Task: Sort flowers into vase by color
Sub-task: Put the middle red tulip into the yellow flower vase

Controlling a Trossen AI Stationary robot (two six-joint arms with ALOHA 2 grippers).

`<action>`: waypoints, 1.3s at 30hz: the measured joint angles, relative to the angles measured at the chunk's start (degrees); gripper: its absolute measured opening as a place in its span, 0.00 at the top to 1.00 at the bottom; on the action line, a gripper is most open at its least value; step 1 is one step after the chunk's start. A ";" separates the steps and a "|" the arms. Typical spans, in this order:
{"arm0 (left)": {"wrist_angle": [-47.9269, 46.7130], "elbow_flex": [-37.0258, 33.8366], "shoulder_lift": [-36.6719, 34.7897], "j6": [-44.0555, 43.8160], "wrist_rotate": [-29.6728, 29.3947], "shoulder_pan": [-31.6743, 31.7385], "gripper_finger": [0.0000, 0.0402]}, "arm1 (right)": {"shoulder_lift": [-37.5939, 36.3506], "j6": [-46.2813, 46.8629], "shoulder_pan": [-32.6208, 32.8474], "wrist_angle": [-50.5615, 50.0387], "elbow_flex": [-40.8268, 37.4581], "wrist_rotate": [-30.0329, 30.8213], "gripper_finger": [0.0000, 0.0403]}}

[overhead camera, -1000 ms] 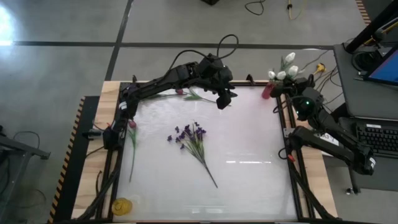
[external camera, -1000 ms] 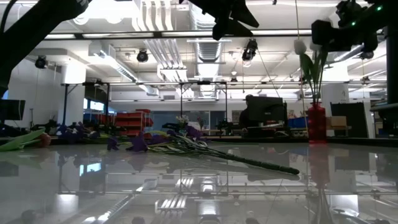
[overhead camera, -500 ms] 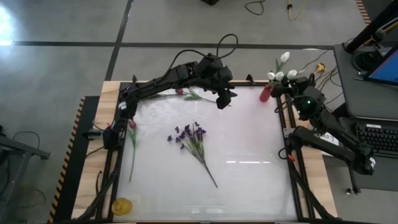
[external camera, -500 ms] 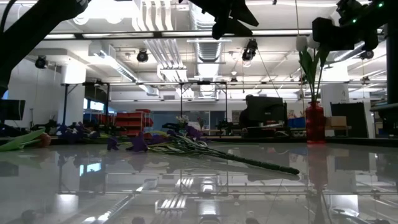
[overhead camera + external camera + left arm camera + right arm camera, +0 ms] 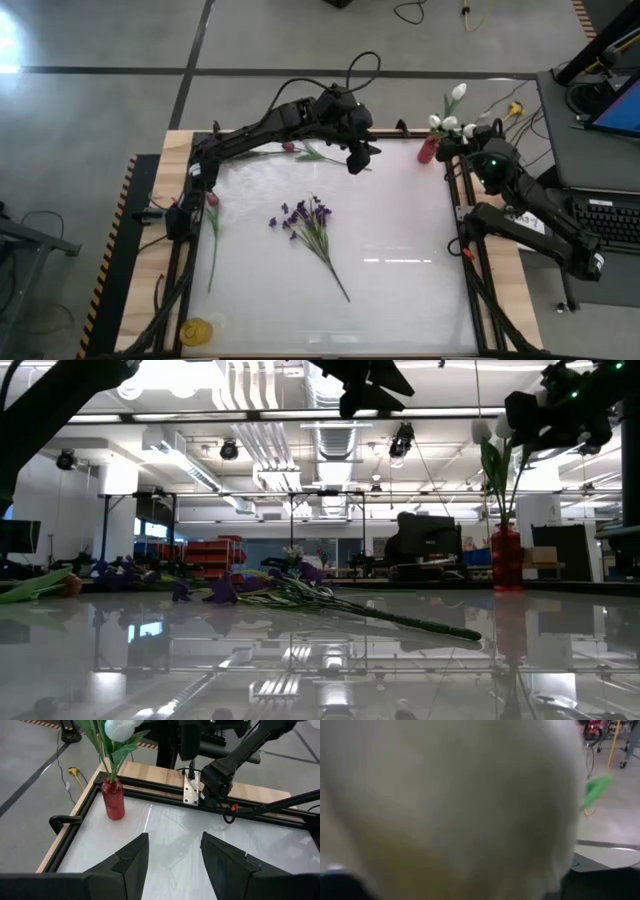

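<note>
While the right gripper [image 5: 478, 150] hung beside the red vase [image 5: 429, 149] at the tabletop's [image 5: 400, 230] far right corner, its jaws had been loosening over the last second; whether they had fully let go, I could not tell. The white tulips [image 5: 450, 112] stood in the vase, so that colour looked sorted. Left gripper [image 5: 352, 160] waited, jaws open and empty. Purple sprays [image 5: 308, 222] and pink-red buds [image 5: 212, 200] lay unsorted.
</note>
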 joint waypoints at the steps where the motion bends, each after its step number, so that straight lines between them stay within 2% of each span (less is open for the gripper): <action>1: 0.02 0.00 0.00 0.00 -0.01 0.00 0.58 | 0.00 0.62 0.00 -0.30 0.04 -0.05 0.51; 9: -0.39 0.00 -0.04 0.00 0.05 -0.43 0.58 | 0.97 2.52 0.00 -0.40 0.04 -1.48 0.48; 24: -1.14 0.00 -0.07 0.42 1.52 -1.17 0.58 | 8.68 6.77 0.00 -1.23 0.06 -1.49 0.47; 39: -2.03 0.00 -0.07 0.46 1.58 -1.25 0.58 | 7.15 8.46 0.00 -4.99 0.08 -3.00 0.47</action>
